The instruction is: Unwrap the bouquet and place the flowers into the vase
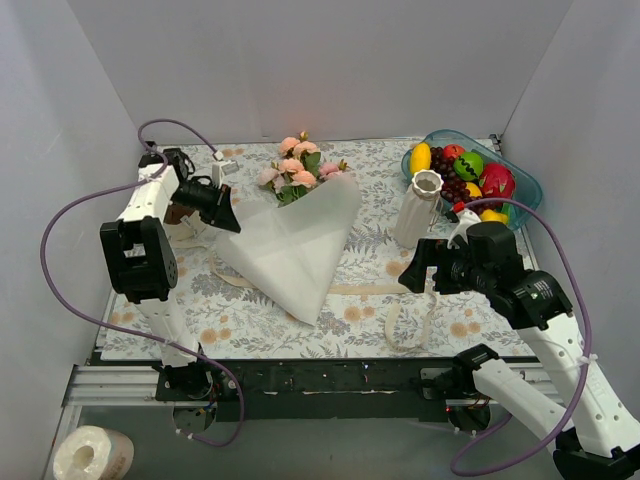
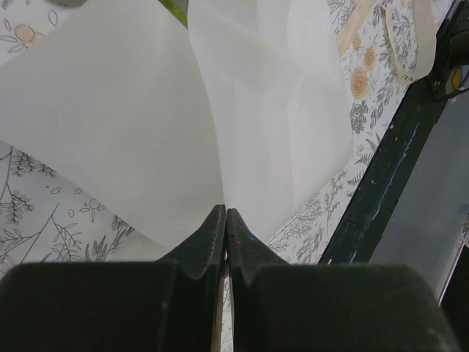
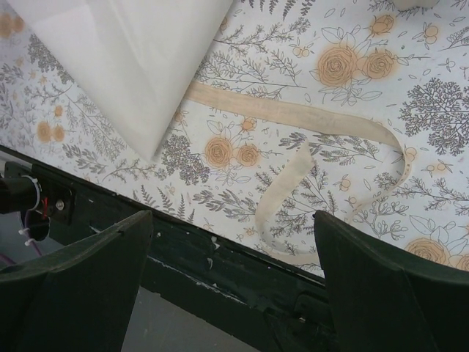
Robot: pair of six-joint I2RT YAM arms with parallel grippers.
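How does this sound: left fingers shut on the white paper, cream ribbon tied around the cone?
Partly. The left fingers are shut on the white paper, but the cream ribbon lies untied on the tablecloth, as the right wrist view shows.

A blue oval bowl [image 1: 462,134] of colourful toy fruit [image 1: 468,166] sits at the floral-patterned surface's [image 1: 250,320] far right corner; a white paper roll [image 1: 92,455] lies beyond its near-left edge.
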